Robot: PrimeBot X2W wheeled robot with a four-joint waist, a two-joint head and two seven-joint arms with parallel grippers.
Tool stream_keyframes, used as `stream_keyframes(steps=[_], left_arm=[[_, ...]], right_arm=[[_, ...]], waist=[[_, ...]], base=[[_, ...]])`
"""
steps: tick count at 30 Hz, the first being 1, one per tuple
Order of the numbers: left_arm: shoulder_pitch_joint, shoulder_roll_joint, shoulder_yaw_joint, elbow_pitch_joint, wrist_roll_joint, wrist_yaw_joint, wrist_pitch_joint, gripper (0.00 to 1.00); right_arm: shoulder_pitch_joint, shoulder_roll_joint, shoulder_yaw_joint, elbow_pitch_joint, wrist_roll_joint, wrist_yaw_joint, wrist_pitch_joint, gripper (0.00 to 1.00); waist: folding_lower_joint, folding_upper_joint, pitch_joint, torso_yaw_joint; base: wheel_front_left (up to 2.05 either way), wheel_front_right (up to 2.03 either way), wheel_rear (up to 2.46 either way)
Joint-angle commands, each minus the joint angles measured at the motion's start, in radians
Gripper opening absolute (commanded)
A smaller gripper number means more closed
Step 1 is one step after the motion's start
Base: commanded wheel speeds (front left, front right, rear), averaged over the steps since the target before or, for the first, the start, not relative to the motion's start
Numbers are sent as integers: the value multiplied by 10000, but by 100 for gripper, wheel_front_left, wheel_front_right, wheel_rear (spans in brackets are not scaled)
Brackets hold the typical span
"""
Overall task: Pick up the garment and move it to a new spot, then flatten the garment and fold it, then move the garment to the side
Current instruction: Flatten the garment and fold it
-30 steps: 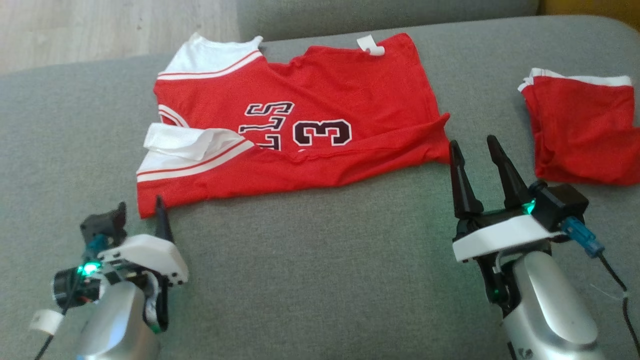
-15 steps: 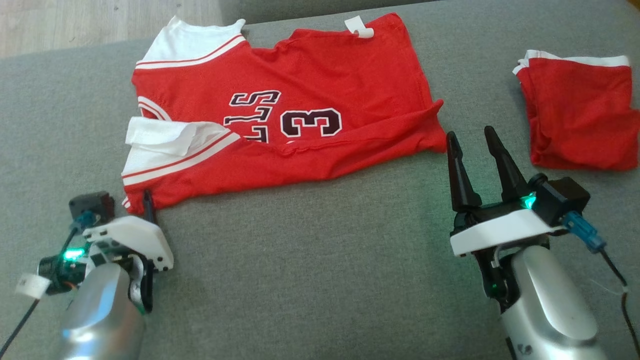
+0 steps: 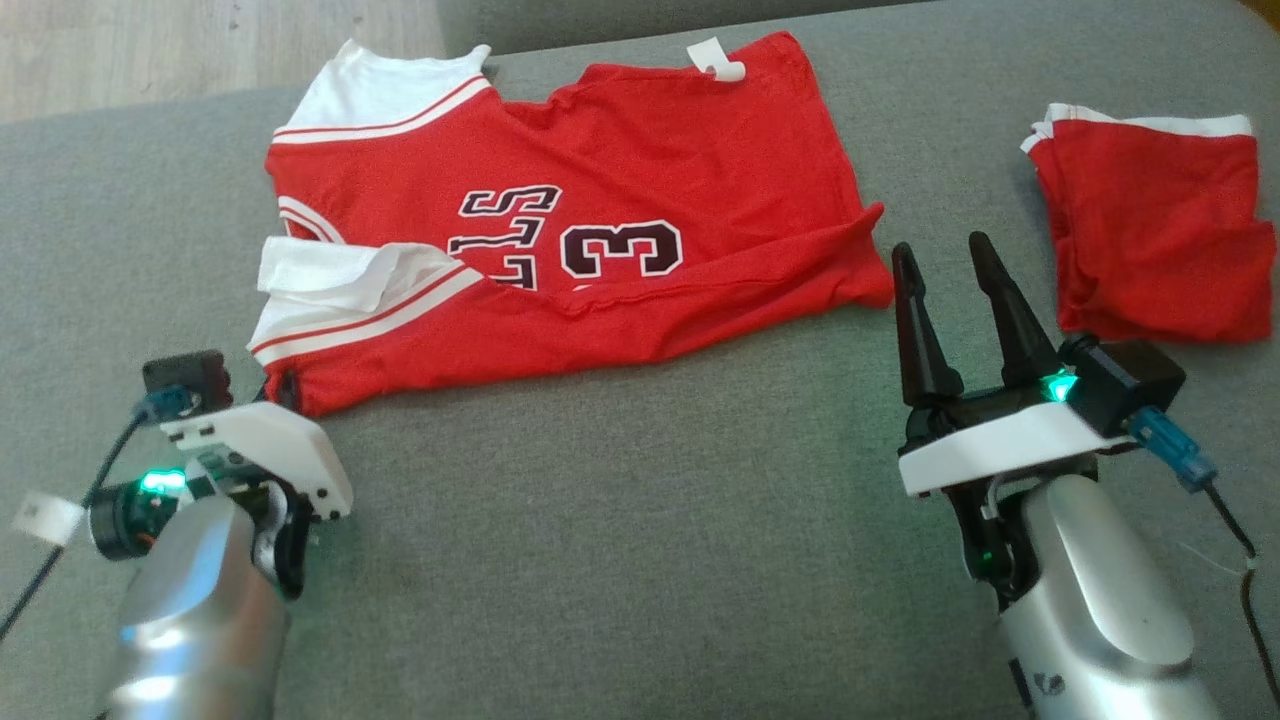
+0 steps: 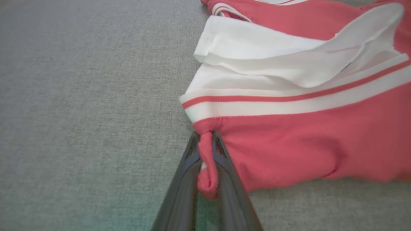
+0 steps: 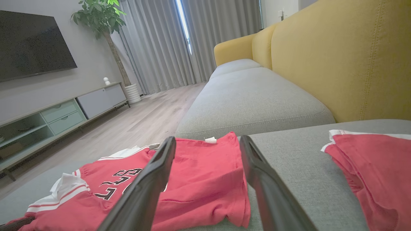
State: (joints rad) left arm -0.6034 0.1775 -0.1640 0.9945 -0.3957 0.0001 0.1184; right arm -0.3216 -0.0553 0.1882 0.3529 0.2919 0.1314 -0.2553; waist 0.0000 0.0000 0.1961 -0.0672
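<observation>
The garment (image 3: 640, 170) is a red jersey with white striped sleeves and dark lettering, spread on the grey sofa seat (image 3: 620, 520). My left gripper (image 3: 282, 388) sits at its near left corner. In the left wrist view that gripper (image 4: 206, 146) is shut on a pinched fold of the garment's (image 4: 289, 141) red hem. My right gripper (image 3: 940, 262) hovers just right of the garment's right edge, open, with nothing between its fingers. From the right wrist, the garment (image 5: 205, 179) lies beyond the parted right gripper (image 5: 207, 146).
A second red piece of clothing (image 3: 1160, 230), folded, lies at the right on the seat. A yellow sofa back (image 5: 346, 54) rises behind it. Wooden floor (image 5: 141, 122), a TV cabinet (image 5: 57, 115) and a potted plant (image 5: 99, 14) lie past the sofa.
My left gripper has closed on the garment's near left corner, which was free between open fingers before. The head camera shifted a little; the right gripper stays open.
</observation>
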Motion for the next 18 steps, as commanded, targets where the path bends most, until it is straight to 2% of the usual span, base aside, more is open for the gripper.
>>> stream_keyframes(steps=[1,5,11,15,18], left_arm=[[191,277,195,-1,-25,88,-211,0],[98,261,242,-566,8,113,-1427,0],[25,102,-53,-1723,273,-160,-3053,0],[86,19,-263,-2431,454,-187,-3410,0],[222,-25,-428,-2845,535,-129,-3390,0]], right_arm=[[-287,51,191,-251,-24,-7,-64,100],[-361,51,70,337,-372,-7,-60,100],[-873,51,-484,1473,-924,-7,516,100],[-1362,51,-981,2408,-1172,-7,1167,100],[-2031,51,-1322,3582,-883,-7,1761,100]], waist=[[0,0,-53,60],[0,0,-139,197],[0,0,-203,471],[0,0,-208,646],[0,0,-184,771]], base=[[0,0,0],[0,0,0],[0,0,0],[0,0,0],[0,0,0]])
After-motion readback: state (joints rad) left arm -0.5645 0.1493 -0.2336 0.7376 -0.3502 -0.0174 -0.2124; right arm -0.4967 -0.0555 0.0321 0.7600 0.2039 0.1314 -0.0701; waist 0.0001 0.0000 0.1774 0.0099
